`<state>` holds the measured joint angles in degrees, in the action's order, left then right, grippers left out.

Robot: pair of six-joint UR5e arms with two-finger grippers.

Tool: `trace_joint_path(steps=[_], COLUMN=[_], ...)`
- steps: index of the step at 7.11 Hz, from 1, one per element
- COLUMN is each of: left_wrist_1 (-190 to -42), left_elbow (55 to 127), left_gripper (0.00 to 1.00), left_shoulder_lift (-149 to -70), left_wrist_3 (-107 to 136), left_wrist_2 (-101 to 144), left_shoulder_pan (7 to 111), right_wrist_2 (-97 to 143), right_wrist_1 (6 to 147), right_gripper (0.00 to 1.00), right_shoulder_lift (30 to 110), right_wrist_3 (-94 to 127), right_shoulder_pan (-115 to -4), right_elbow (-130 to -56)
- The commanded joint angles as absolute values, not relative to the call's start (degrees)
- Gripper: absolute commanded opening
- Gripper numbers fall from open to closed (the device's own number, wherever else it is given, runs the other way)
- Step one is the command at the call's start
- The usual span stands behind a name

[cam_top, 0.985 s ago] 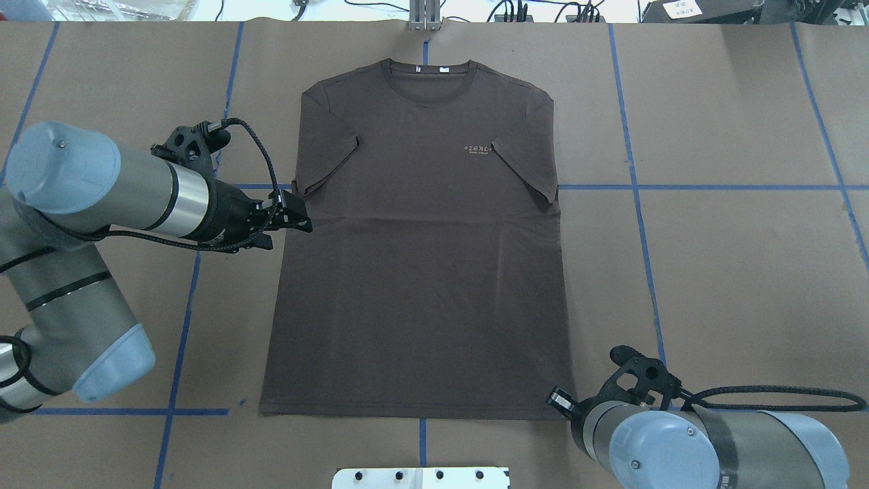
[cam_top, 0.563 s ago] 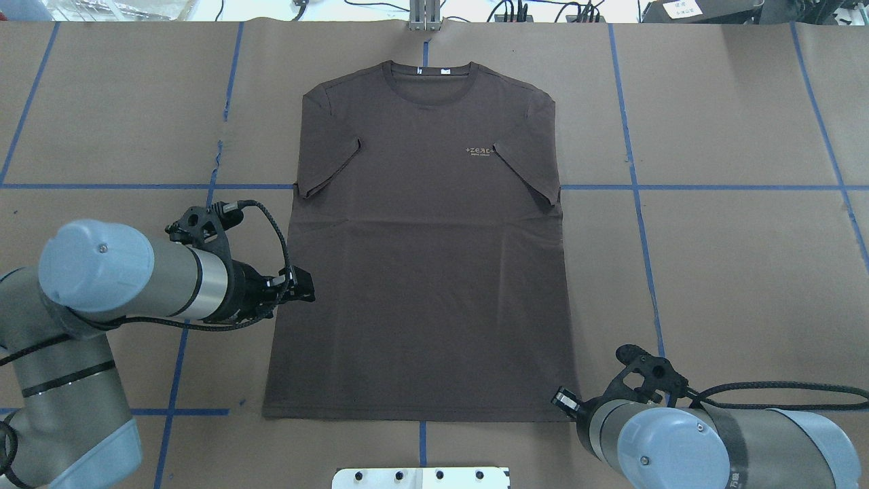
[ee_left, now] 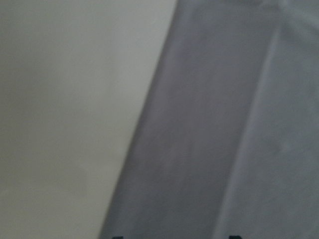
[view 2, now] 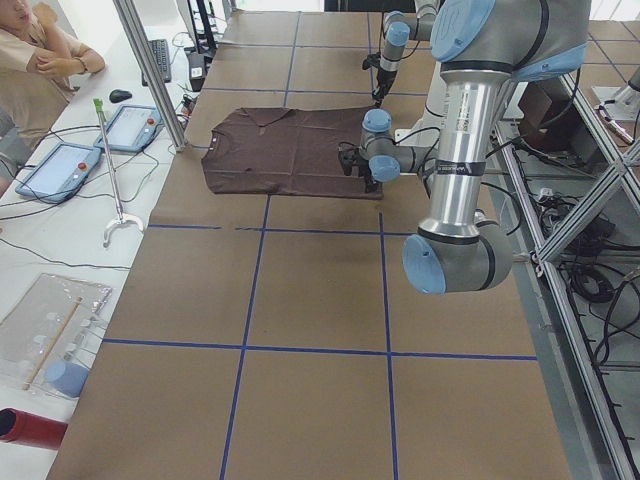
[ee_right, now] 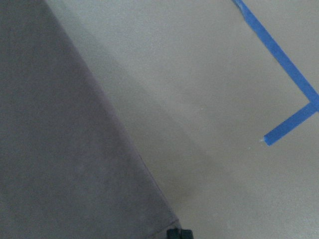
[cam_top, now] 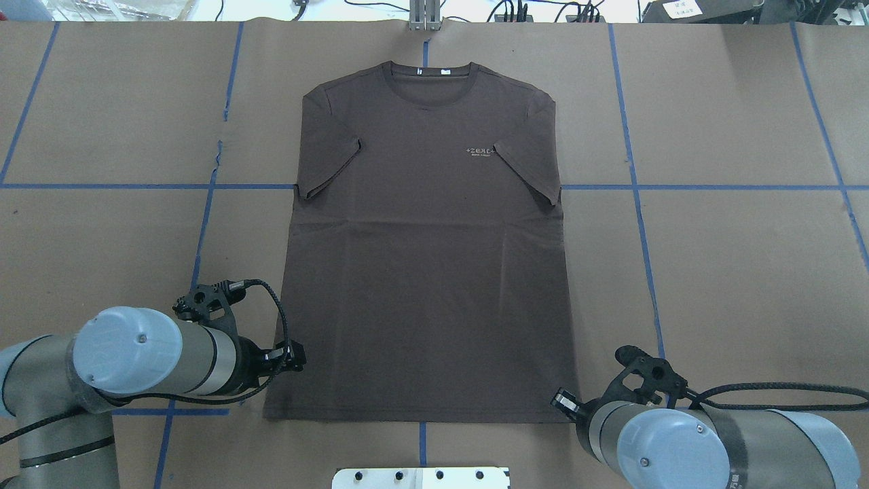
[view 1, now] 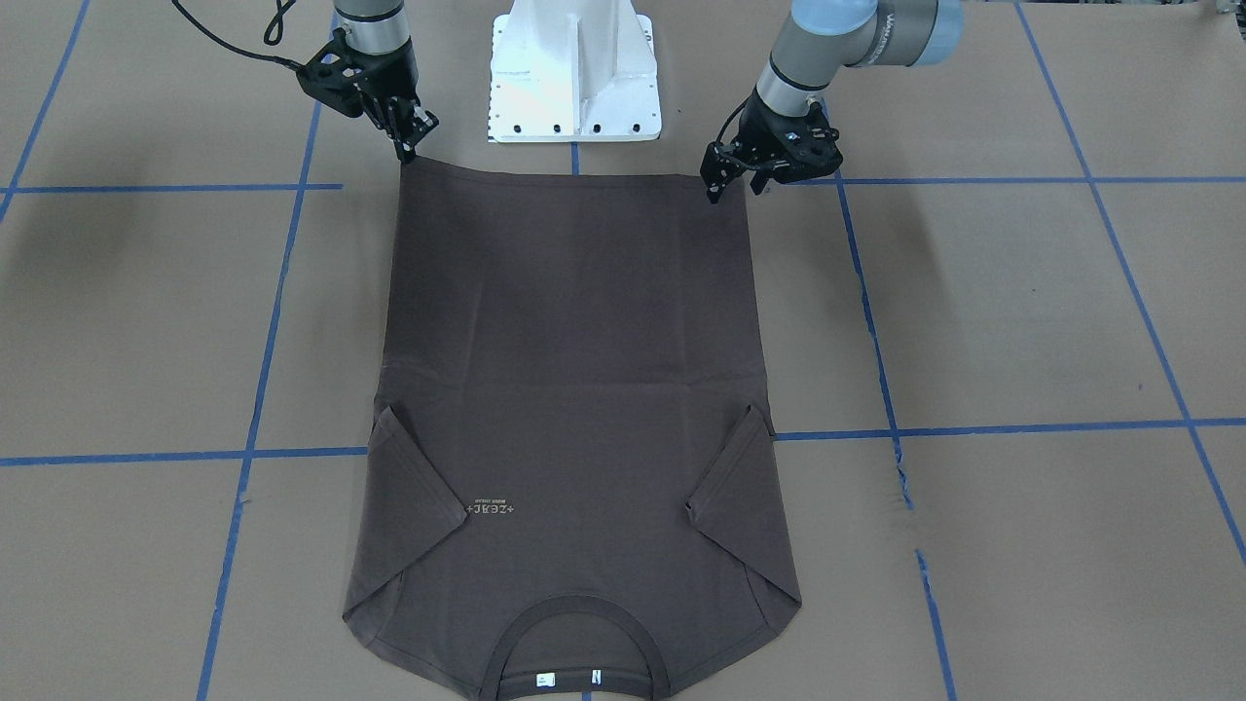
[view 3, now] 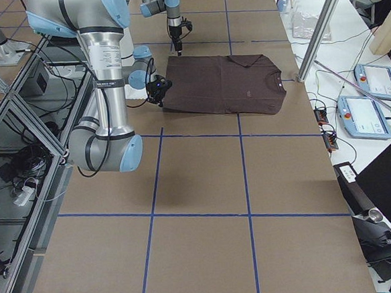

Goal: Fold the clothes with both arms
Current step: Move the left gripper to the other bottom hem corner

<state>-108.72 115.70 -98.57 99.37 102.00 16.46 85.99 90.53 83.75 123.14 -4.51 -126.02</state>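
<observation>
Overhead exterior: left hand (cam_top: 296,358) has moved to T-shirt (cam_top: 428,272) hem.

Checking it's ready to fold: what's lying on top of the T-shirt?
Both sleeves are folded inward onto the front of the T-shirt: one, and another whose tip meets the lettering. The fabric under them is hidden.

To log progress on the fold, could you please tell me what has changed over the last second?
The left pincer moved from beside the sleeve along the shirt edge towards the robot, to just short of the hem corner. No grasp or release shows. The right pincer at the other hem corner and the flat shirt stayed put.
</observation>
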Motion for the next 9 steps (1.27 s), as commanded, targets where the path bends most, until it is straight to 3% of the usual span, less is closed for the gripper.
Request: trace_joint_path(steps=[1,4,7,8,9], left_wrist_1=[-105.4,-105.2,-105.2,-105.2,-105.2], left_elbow=[115.8,115.7,115.6,115.7,115.6], left_gripper=[0.73,0.65,0.43,0.12,0.00], left_shoulder_lift=[-98.3,-98.2,-97.3,-97.5,-97.4], left_wrist_3=[101.7,102.0,102.0,102.4,102.4], left_wrist_2=[100.6,100.6,100.6,100.7,100.7], left_shoulder_pan=[12.8,12.5,12.4,12.4,12.4], right_wrist_2=[86.0,86.0,86.0,86.0,86.0], right_wrist_1=[90.5,90.5,90.5,90.5,90.5], right_gripper=[0.00,0.00,0.00,0.00,0.00], right_shoulder_lift=[83.7,83.7,83.8,83.8,83.8], right_wrist_3=[123.1,123.1,123.1,123.1,123.1], right_shoulder_pan=[-4.5,-4.5,-4.6,-4.6,-4.7], right_elbow=[-126.0,-126.0,-126.0,-126.0,-126.0])
